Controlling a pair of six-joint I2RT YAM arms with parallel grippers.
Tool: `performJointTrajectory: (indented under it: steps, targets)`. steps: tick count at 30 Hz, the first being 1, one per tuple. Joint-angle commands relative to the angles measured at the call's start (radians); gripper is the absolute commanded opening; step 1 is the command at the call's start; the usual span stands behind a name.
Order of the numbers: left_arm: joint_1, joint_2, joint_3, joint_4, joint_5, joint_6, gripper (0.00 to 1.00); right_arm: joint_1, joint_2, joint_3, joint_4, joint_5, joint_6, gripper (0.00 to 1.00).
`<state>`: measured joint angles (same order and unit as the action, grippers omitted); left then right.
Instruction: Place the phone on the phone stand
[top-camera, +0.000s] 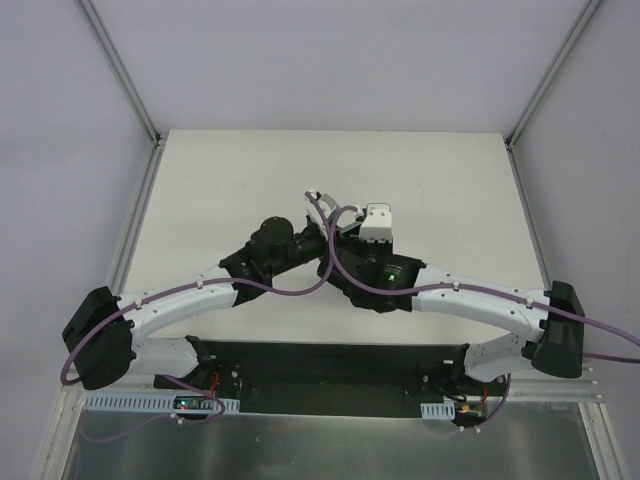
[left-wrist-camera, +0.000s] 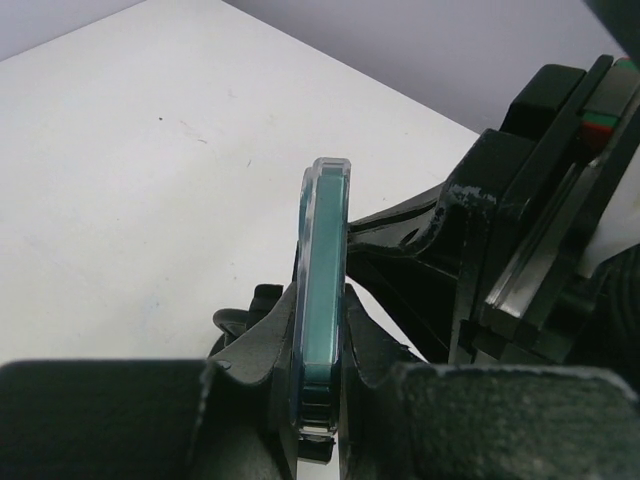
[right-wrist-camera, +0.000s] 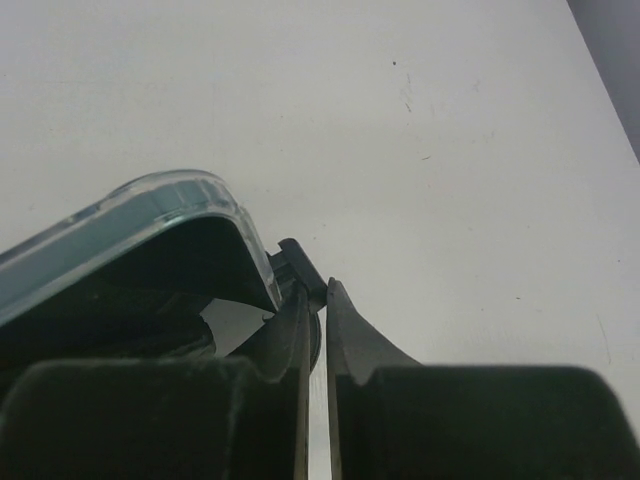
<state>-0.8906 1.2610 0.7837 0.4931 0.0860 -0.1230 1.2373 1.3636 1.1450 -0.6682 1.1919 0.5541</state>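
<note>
**Grasp stage.** We see the left gripper (left-wrist-camera: 320, 335) pinching the phone (left-wrist-camera: 322, 250) edge-up over the table (top-camera: 220, 180), at 10 o'clock of the right gripper (right-wrist-camera: 315, 320), whose fingers press together. Seating remains; we cannot make out the phone stand.

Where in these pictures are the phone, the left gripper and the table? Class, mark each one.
the phone (left-wrist-camera: 326, 225): left wrist view, on its thin side edge.
the left gripper (left-wrist-camera: 322, 312): left wrist view, midway between the fingertips clamping the phone.
the table (left-wrist-camera: 130, 150): left wrist view, bare white top.
</note>
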Motion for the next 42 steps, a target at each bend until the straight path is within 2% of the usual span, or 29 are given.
performJointTrajectory:
  steps: [1,2,3,5,6,8,9,11,12,13,14,15,16,18,19,21,22,23,24,25,26,28,29,32,33,35,38,42]
  targets:
    - [0.068,0.084,0.028,0.010,-0.491,0.039,0.00,0.156,0.011,0.206,-0.094,0.044,0.214,0.00]
    - [0.064,0.098,0.040,0.010,-0.503,0.040,0.00,0.159,0.025,0.235,-0.150,0.061,0.330,0.00]
    - [0.056,0.104,0.045,0.015,-0.505,0.043,0.00,0.163,0.057,0.257,-0.257,0.077,0.380,0.00]
    - [0.051,0.115,0.052,0.015,-0.505,0.042,0.00,0.178,0.086,0.315,-0.310,0.107,0.458,0.03]
    - [0.050,0.115,0.051,0.018,-0.503,0.039,0.00,0.182,0.113,0.334,-0.397,0.103,0.496,0.12]
    - [0.050,0.112,0.045,0.018,-0.494,0.037,0.00,0.191,0.127,0.351,-0.442,0.095,0.532,0.22]
    - [0.050,0.109,0.039,0.019,-0.483,0.039,0.00,0.194,0.118,0.342,-0.445,0.094,0.529,0.33]
    - [0.050,0.100,0.023,0.022,-0.482,0.039,0.00,0.208,0.089,0.299,-0.420,0.077,0.488,0.40]
    - [0.050,0.097,0.019,0.022,-0.477,0.042,0.00,0.212,0.048,0.273,-0.356,0.068,0.416,0.47]
    - [0.050,0.094,0.011,0.024,-0.474,0.043,0.00,0.217,0.022,0.244,-0.302,0.025,0.371,0.50]
    - [0.050,0.092,0.008,0.025,-0.465,0.043,0.00,0.217,-0.039,0.163,-0.153,-0.009,0.292,0.51]
    - [0.050,0.089,0.003,0.025,-0.451,0.045,0.00,0.218,-0.072,0.124,-0.077,-0.043,0.159,0.54]
    - [0.050,0.077,-0.001,0.021,-0.440,0.045,0.00,0.215,-0.102,0.080,-0.017,-0.107,0.095,0.56]
    - [0.051,0.055,-0.006,-0.002,-0.419,0.043,0.00,0.208,-0.175,0.015,0.015,-0.132,0.057,0.68]
    - [0.053,0.029,-0.011,-0.011,-0.382,0.043,0.00,0.176,-0.201,-0.008,0.036,-0.193,-0.062,0.70]
    - [0.065,0.000,-0.008,-0.060,-0.315,0.037,0.00,0.095,-0.280,-0.110,0.223,-0.367,-0.260,0.73]
    - [0.073,-0.035,-0.011,-0.073,-0.231,0.036,0.00,-0.039,-0.300,-0.141,0.272,-0.672,-0.378,0.73]
    - [0.077,-0.054,-0.012,-0.088,-0.180,0.033,0.00,-0.109,-0.335,-0.181,0.371,-0.821,-0.422,0.73]
    - [0.091,-0.072,-0.014,-0.097,-0.137,0.031,0.00,-0.165,-0.353,-0.217,0.415,-0.933,-0.460,0.73]
    - [0.097,-0.106,-0.014,-0.106,-0.096,0.034,0.00,-0.250,-0.366,-0.269,0.447,-1.116,-0.503,0.74]
    - [0.102,-0.124,-0.011,-0.119,0.003,0.039,0.00,-0.286,-0.386,-0.281,0.484,-1.212,-0.611,0.74]
    - [0.120,-0.167,-0.001,-0.162,0.102,0.065,0.00,-0.356,-0.408,-0.307,0.499,-1.395,-0.695,0.77]
    - [0.125,-0.179,0.000,-0.174,0.204,0.077,0.00,-0.375,-0.423,-0.314,0.524,-1.445,-0.747,0.79]
    - [0.134,-0.213,-0.003,-0.208,0.368,0.114,0.00,-0.446,-0.422,-0.343,0.599,-1.616,-0.789,0.80]
    - [0.134,-0.218,-0.009,-0.206,0.468,0.144,0.00,-0.462,-0.411,-0.340,0.605,-1.653,-0.802,0.81]
    - [0.134,-0.229,-0.027,-0.186,0.527,0.148,0.00,-0.486,-0.379,-0.329,0.628,-1.732,-0.812,0.80]
    - [0.137,-0.232,-0.040,-0.176,0.534,0.138,0.00,-0.495,-0.365,-0.330,0.663,-1.724,-0.797,0.80]
    - [0.142,-0.233,-0.029,-0.180,0.485,0.126,0.00,-0.498,-0.408,-0.434,0.798,-1.645,-0.729,0.81]
